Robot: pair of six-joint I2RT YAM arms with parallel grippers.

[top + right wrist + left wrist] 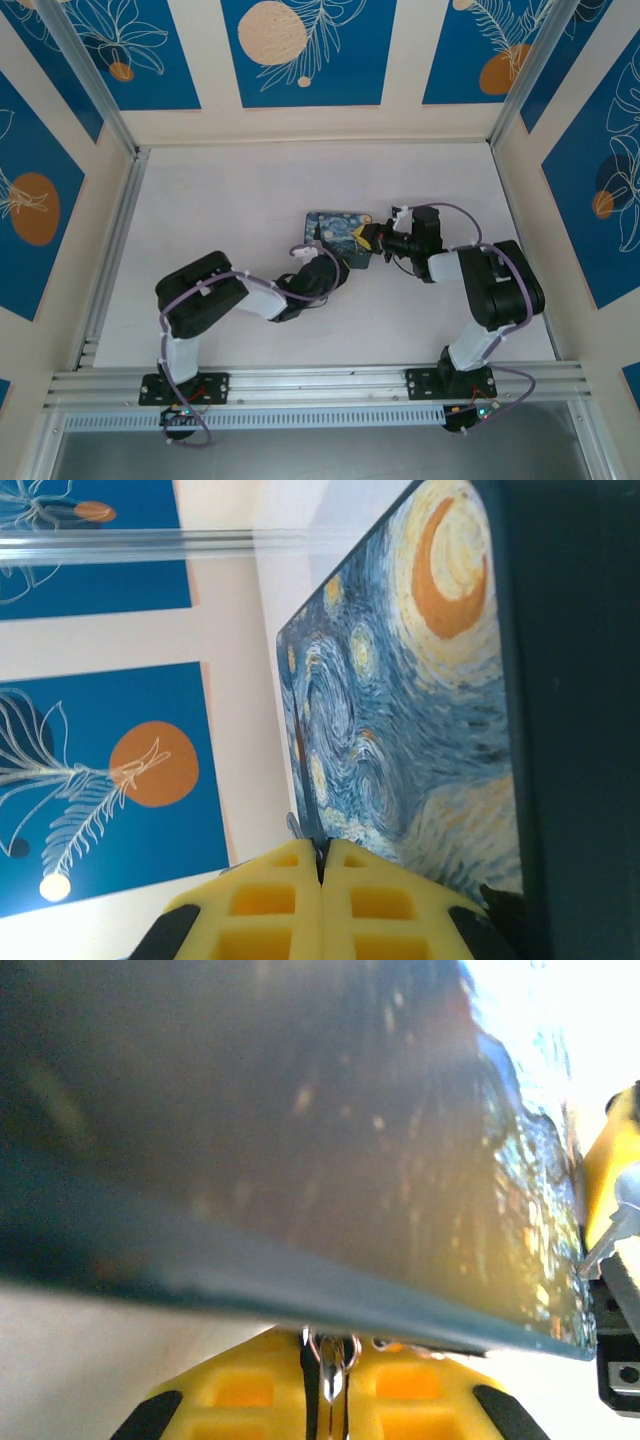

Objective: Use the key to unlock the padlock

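Grey-metal padlock [328, 1372] hangs at the tin [300, 1160] edge, pinched in the left gripper [328, 1352]. The right gripper [320, 865] is closed on the key [293, 826] (thin, stiff, likely slippery; grip its flat head).

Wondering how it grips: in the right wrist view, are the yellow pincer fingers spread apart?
No, the right pincer is shut, only a thin seam showing.

Tin [400, 710]: swirling blue-and-yellow sky, orange crescent. Wall panels [300, 50]: blue, orange discs, white leaves. Finger pads [270, 905]: yellow.
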